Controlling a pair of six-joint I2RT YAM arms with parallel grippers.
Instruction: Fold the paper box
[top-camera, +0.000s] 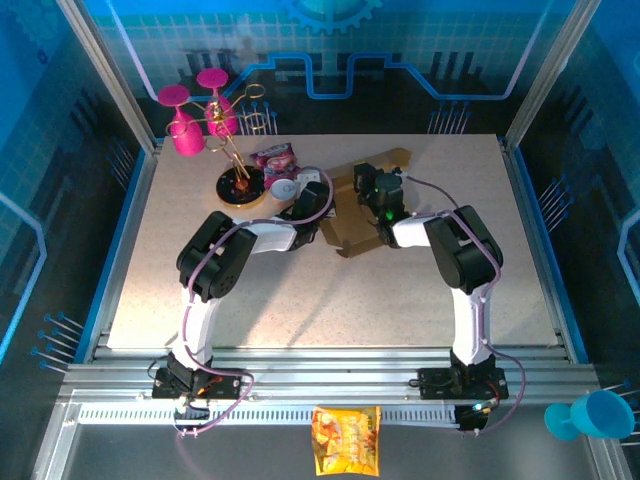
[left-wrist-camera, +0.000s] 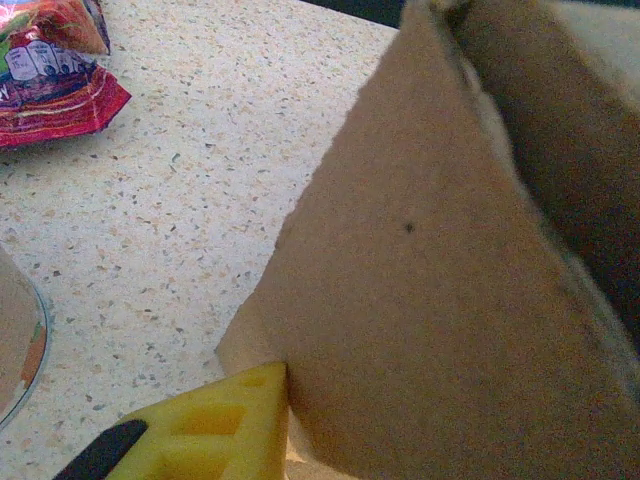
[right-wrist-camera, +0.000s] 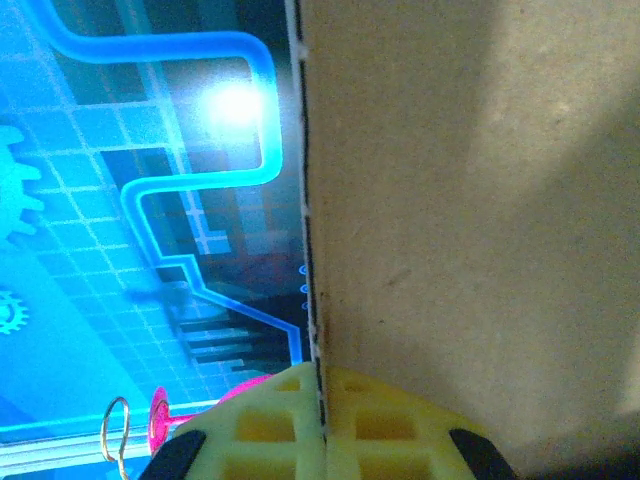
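Note:
The paper box (top-camera: 350, 228) is brown cardboard, partly raised, in the middle of the table between both arms. My left gripper (top-camera: 312, 205) is at its left side. In the left wrist view one yellow finger (left-wrist-camera: 225, 425) presses against a slanted panel of the paper box (left-wrist-camera: 430, 300); the other finger is hidden behind that panel. My right gripper (top-camera: 380, 200) is at the box's upper right part. In the right wrist view my right gripper (right-wrist-camera: 320, 390) is shut, its yellow fingers pinching the edge of an upright panel of the paper box (right-wrist-camera: 470, 220).
A pink snack packet (top-camera: 272, 157) (left-wrist-camera: 50, 70) lies behind the left gripper. Beside it are a black round stand (top-camera: 240, 186) with a gold rack and pink goblets (top-camera: 190, 125). An orange-yellow packet (top-camera: 346, 440) lies on the front rail, with a blue cup (top-camera: 590, 415) at the far right.

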